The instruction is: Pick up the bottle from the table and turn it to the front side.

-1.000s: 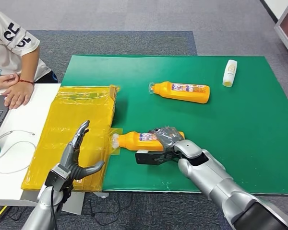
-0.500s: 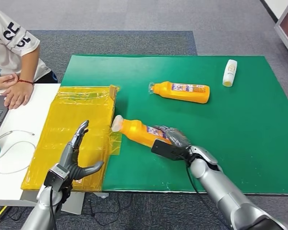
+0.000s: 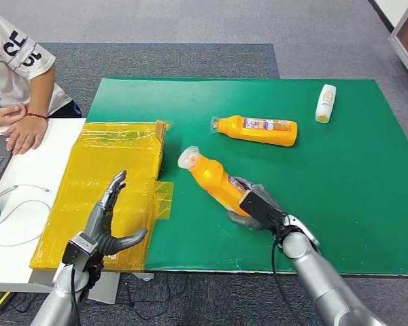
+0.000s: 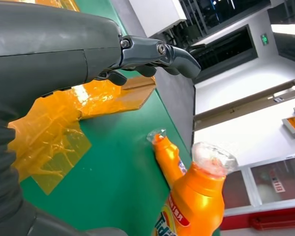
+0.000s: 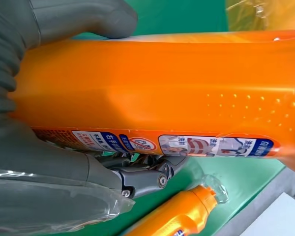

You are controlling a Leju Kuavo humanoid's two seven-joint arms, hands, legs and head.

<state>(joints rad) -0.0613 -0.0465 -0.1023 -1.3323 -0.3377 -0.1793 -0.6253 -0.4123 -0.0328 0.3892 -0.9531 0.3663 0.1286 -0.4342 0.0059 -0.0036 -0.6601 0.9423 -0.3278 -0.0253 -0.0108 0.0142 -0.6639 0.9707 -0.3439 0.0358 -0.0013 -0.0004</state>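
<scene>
Held bottle [image 4: 192, 201] — label shows partial "Tide" lettering (cut off at the frame edge); its side label [image 5: 175, 145] carries small print, illegible. White shirt [image 3: 12, 51] — dark characters, partly hidden.

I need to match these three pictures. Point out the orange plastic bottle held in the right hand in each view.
Head view: the held orange plastic bottle slants at centre, cap raised, right hand gripping its base.
Left wrist view: its capped neck sits in the bottom right corner.
Right wrist view: its body spans the frame.
Shared landmark: the second orange bottle lying on the green mat.

High head view downward over green mat [image 3: 345, 204]; wrist views close, sharing mat.
</scene>
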